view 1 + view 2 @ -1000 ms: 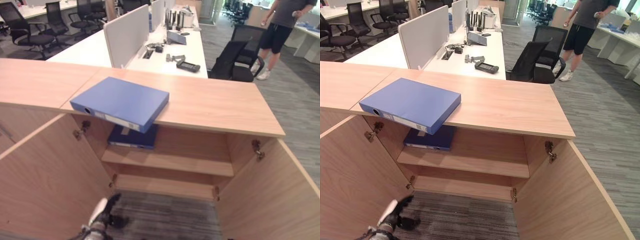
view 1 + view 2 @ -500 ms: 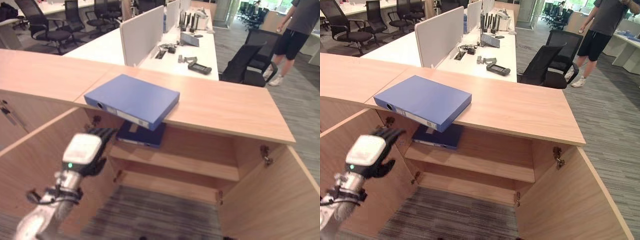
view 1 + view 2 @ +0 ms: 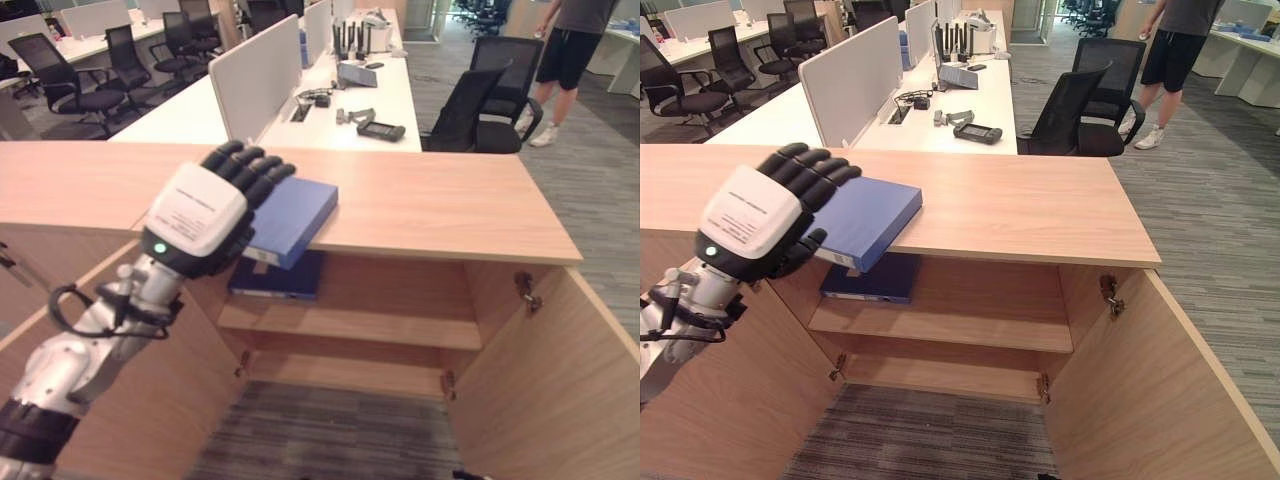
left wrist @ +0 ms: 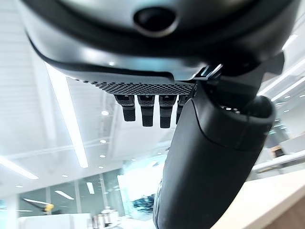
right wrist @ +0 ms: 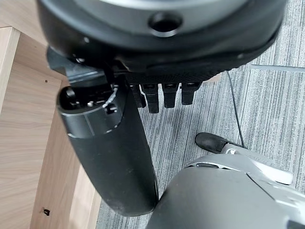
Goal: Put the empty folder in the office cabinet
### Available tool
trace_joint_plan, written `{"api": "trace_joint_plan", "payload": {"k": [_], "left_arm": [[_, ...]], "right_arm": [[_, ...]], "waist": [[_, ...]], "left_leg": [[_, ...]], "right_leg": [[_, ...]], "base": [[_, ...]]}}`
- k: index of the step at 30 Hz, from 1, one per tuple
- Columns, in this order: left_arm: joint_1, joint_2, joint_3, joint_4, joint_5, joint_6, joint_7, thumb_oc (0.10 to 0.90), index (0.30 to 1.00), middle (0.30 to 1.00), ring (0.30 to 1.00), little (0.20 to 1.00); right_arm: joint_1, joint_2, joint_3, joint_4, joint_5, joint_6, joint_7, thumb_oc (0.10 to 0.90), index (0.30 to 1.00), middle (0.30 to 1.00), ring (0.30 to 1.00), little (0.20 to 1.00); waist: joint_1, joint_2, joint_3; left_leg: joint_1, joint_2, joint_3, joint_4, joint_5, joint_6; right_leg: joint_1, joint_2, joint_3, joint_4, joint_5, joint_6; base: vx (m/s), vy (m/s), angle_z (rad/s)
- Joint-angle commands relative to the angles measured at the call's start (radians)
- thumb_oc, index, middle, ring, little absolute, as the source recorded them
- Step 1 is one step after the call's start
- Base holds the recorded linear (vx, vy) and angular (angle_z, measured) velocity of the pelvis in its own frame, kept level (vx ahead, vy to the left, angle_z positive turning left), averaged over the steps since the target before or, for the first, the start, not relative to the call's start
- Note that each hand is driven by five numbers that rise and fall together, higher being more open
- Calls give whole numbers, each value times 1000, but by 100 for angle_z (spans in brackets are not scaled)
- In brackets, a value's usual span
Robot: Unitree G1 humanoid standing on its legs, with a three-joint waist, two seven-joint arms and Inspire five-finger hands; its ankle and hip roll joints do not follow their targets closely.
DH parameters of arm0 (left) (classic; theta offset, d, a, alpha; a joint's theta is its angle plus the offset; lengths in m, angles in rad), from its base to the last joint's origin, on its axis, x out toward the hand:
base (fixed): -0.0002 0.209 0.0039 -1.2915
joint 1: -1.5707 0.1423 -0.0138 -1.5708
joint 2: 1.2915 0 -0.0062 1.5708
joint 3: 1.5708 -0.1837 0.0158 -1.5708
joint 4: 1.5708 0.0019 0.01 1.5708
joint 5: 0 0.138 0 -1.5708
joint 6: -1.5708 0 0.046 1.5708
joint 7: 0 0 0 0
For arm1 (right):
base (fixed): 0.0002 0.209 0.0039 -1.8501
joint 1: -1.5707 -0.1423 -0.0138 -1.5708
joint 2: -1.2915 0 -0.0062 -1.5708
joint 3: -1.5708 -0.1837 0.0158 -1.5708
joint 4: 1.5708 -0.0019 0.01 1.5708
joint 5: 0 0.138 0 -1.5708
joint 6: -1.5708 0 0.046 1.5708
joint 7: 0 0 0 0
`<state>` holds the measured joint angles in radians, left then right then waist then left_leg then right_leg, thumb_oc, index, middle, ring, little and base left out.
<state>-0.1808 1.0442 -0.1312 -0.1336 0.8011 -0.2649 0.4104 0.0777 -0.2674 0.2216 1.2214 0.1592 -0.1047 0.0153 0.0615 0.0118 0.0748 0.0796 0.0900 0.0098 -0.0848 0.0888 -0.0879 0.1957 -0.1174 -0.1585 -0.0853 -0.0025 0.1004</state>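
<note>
**A:** Where's the blue folder (image 3: 875, 215) at right now? Already in the cabinet?

**B:** Nope. It's lying flat on top of the cabinet (image 3: 1040, 215), on the wooden bench top, with one corner hanging out over the open front. There's a second, darker folder (image 3: 865, 280) on the upper shelf (image 3: 970, 325), right below that overhanging corner. Both cabinet doors are swung wide open.

**A:** And the hands?

**B:** Left hand (image 3: 215, 200) is raised in front of the blue folder, just beside its near end, fingers loosely bent and holding nothing. Can't tell if it's touching the folder yet. Right hand (image 5: 143, 62) hangs low over the carpet next to the cabinet, fingers relaxed, nothing in it either.

**A:** So how would you do the pickup?

**B:** I'd use that overhang. Thumb under the corner that sticks out past the cabinet top, fingers on the cover, then pinch. Slide it off level, otherwise an empty folder may flop open. Then lower it and feed it onto the upper shelf beside the darker folder, or onto the shelf underneath, without clipping the edge of the cabinet top.
</note>
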Motion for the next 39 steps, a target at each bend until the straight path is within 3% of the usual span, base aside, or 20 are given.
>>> {"api": "trace_joint_plan", "payload": {"k": [1,5,9,31,39], "left_arm": [[-232,20,31,50,-32,42,68,800,900,900,900,900],[-321,-3,-54,131,-34,60,57,800,900,900,900,900],[-335,-27,-72,173,-54,66,57,800,900,900,900,900],[-210,-116,36,219,-172,74,28,800,900,900,900,900],[-197,-68,79,142,-155,65,22,800,900,900,900,900]], "right_arm": [[-25,-53,51,-19,-21,-14,9,800,900,900,900,900],[-7,-60,59,-70,-10,-21,13,800,900,900,900,900],[-1,-59,58,-81,-4,-23,14,800,900,900,900,900],[9,-56,29,-60,-29,-4,6,800,900,900,900,900],[0,-51,36,-49,-39,-1,7,800,900,900,900,900]], "waist": [[-1,3,2],[-23,3,3],[-29,-1,6],[-23,-22,2],[-10,-19,1]], "left_leg": [[85,72,18,-2,-133,-45],[90,73,28,-3,-135,-45],[88,73,33,-3,-125,-44],[105,74,43,-3,-134,-43],[101,75,40,-3,-131,-45]], "right_leg": [[-30,-78,2,68,-64,87],[-35,-78,10,68,-61,88],[-43,-78,15,72,-50,88],[-30,-77,16,66,-51,85],[-23,-75,8,60,-52,83]], "base": [[52,2,-8],[9,6,-11],[13,4,-12],[-3,1,-1],[0,0,0]]}}
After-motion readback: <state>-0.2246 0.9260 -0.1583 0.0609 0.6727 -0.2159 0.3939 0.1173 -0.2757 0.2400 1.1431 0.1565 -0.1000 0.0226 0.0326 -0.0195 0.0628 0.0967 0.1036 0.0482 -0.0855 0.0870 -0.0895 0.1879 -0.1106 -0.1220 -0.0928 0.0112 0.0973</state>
